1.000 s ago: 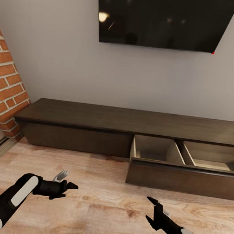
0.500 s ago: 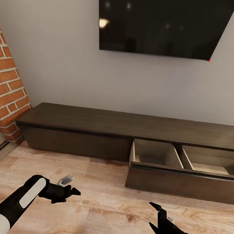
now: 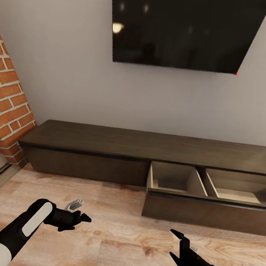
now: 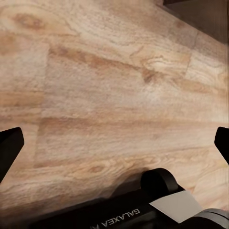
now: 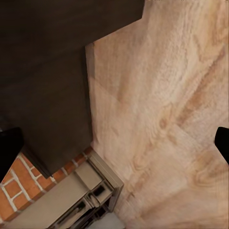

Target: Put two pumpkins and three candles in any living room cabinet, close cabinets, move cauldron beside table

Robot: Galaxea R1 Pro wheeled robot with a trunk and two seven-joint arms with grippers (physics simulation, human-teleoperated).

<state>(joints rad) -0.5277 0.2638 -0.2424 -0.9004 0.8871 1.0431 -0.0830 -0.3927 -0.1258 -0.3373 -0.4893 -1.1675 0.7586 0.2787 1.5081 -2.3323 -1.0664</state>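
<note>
Facing the cabinet (image 3: 108,140) along the wall, under a dark TV (image 3: 183,28). Its long axis runs left to right across the head view. One drawer (image 3: 207,207) on the right half is pulled out, showing two pale compartments; both look empty, though the right one is cut off by the frame edge. The left half's front is flush and shut.

Both arms hang low over the plank floor (image 3: 115,237), well short of the cabinet. Right gripper (image 3: 176,245) has its jaws spread, nothing between them; the drawer lies ahead and slightly to its right, so this arm is the nearer one. Left gripper (image 3: 78,218) also looks parted and empty, and sits ahead of the closed half.

No pumpkins, candles or cauldron in sight. Judgement: the drawer waits for items still to be fetched.

Right wrist view adds the cabinet's dark end beside a brick column (image 5: 19,191) and a pale fixture at its foot. Left wrist view gives floor, with wide-set fingertips (image 4: 9,143) at its edges.
</note>
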